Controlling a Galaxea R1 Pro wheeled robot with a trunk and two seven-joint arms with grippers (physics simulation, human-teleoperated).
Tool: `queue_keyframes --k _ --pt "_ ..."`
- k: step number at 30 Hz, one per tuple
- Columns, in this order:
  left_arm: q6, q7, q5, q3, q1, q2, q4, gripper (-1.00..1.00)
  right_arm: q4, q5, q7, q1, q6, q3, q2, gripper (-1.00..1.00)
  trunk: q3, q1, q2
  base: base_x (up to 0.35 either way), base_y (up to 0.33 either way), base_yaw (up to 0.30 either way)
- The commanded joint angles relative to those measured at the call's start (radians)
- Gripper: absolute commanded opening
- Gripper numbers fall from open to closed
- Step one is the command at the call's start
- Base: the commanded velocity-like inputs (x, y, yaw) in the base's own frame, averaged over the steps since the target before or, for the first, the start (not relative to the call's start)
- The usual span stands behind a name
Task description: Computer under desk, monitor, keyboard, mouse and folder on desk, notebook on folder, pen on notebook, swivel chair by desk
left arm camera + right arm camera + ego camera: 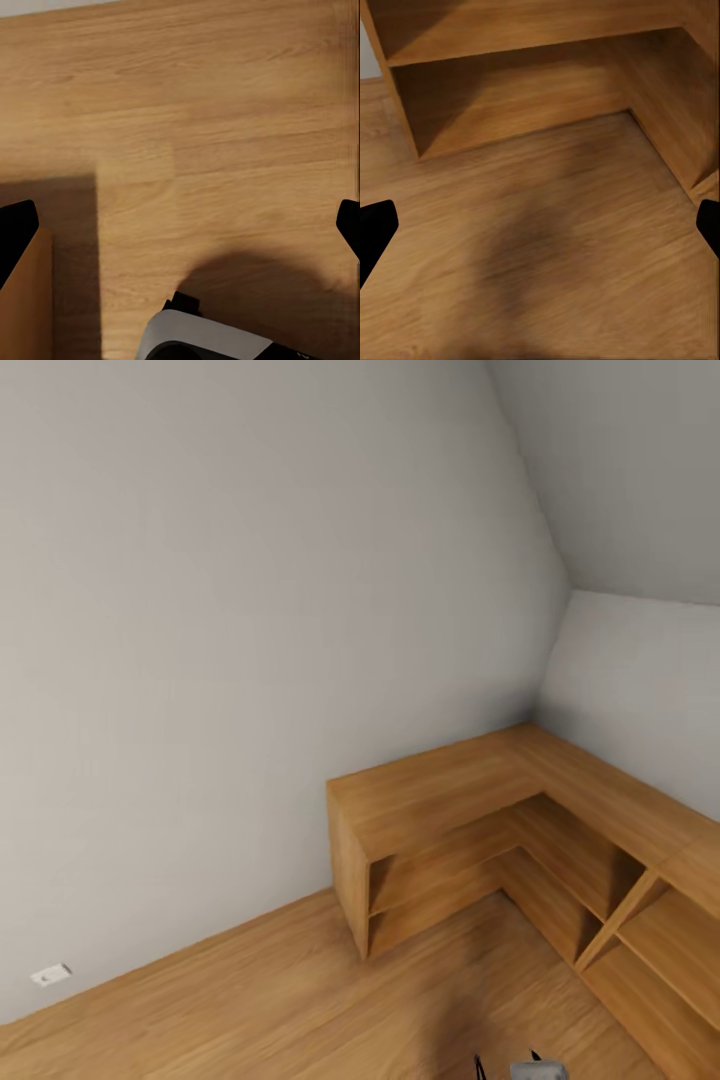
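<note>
Honestly, not much of the task can be judged from this spot — none of the desk stuff is in front of the cameras, so I can't say where the monitor, keyboard or chair are, or what's already sorted.

Head view: a low L-shaped wooden shelf unit (470,830) sits in the room corner at about 4 o'clock, with grey walls (250,660) behind it and wood floor (250,1000) in front. A small white wall outlet (50,973) is low down at 8 o'clock, and a bit of the robot's own body (538,1070) peeks in at 5 o'clock.

Left wrist view: the left gripper (180,225) hangs over bare floor, fingertips (15,232) spread wide with nothing between them. A white and black part of the robot's base (202,337) shows below.

Right wrist view: the right gripper (540,225) is also spread and empty, aimed at the floor in front of the shelf unit's lower opening (510,97).

My guess — the robot is still travelling, and the whole tidy-up may still be ahead.
</note>
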Motion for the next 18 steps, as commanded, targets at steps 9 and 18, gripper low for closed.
queue_keyframes --k 9,18 --pt "-0.006 0.009 0.003 -0.009 0.0 0.001 -0.002 1.0 0.0 -0.008 -0.003 -0.001 -0.002 0.008 0.0 1.0 -0.002 0.001 -0.002 0.216 0.152 -0.299" --pt "-0.006 0.009 0.003 -0.009 0.0 0.001 -0.002 1.0 0.0 -0.008 -0.003 -0.001 -0.002 0.008 0.0 1.0 -0.002 0.001 -0.002 0.273 0.101 -0.299"
